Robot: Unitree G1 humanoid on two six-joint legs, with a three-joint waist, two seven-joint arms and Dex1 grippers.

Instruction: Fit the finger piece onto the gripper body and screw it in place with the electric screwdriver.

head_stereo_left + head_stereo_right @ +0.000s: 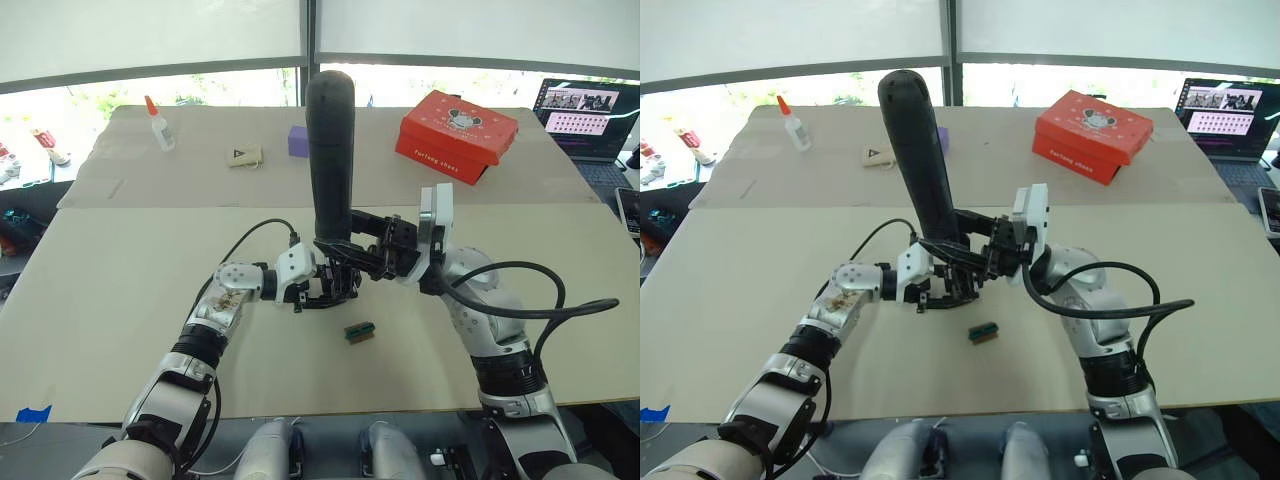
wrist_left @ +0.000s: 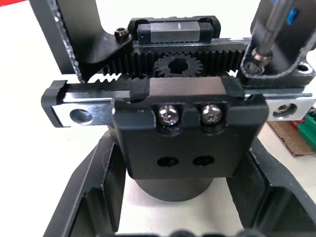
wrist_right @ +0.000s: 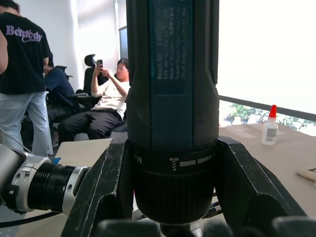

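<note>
The right gripper (image 1: 352,247) has its jaws clamped on the electric screwdriver (image 1: 330,150), held upright, bit down. Directly beneath, the left gripper (image 1: 335,285) has its jaws clamped on the gripper body (image 2: 180,123); the bit touches a screw at its bracket. A green-and-brown block (image 1: 360,331) lies on the desk (image 1: 100,300) just beside the jaws.

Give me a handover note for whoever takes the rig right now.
Left gripper: shut on the gripper body, held just above the table.
Right gripper: shut on the screwdriver, held upright, bit down on a screw at the body's rail end.
Done: both things gripped, bit on the screw.
Left: finish driving it; whether the finger piece is seated cannot be told.
A green-and-brown block lies on the table nearby.
</note>
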